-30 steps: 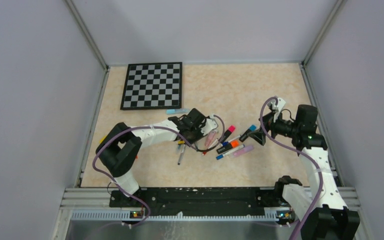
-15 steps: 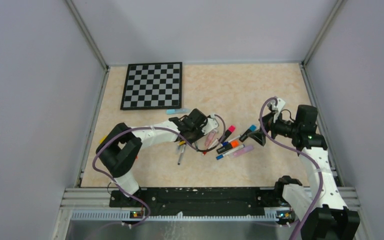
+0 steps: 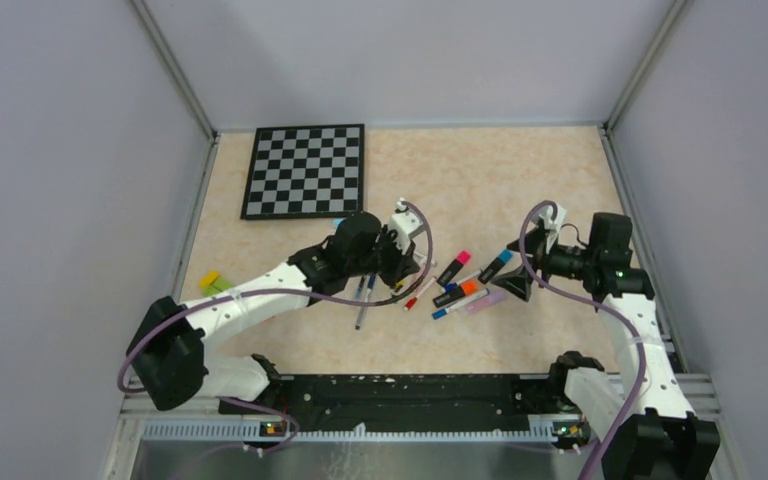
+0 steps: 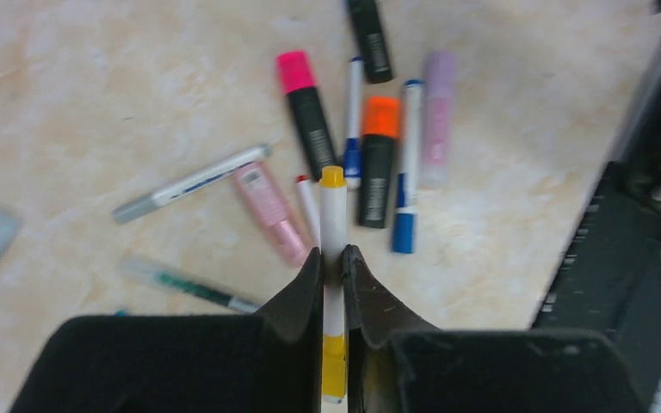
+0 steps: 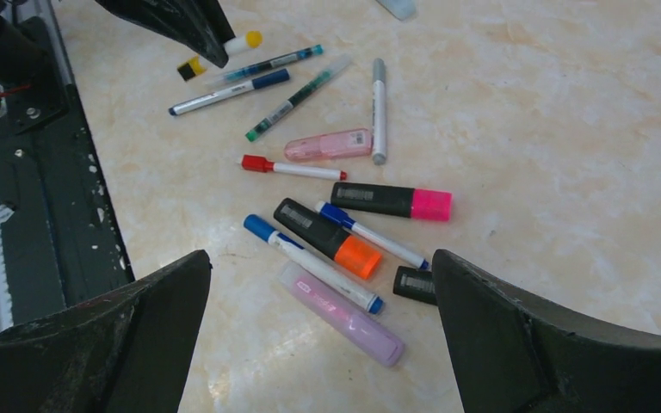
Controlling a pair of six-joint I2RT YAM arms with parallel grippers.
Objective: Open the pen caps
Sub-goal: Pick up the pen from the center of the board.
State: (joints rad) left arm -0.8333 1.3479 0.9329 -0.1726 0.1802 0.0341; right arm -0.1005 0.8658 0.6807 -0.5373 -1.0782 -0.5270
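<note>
The yellow cap (image 4: 332, 176) tops a thin white pen (image 4: 333, 219) held clear of the desk (image 4: 95, 103). The pen's long axis runs straight out of the left pincer (image 4: 334, 258), which is clamped on the barrel with the capped end back under the pincer and the plain end jutting free. The right pincer (image 5: 318, 258) stands wide apart and empty further right, above the heap of other markers (image 5: 379, 200), so I judge it should come leftward and pull along that axis.
</note>
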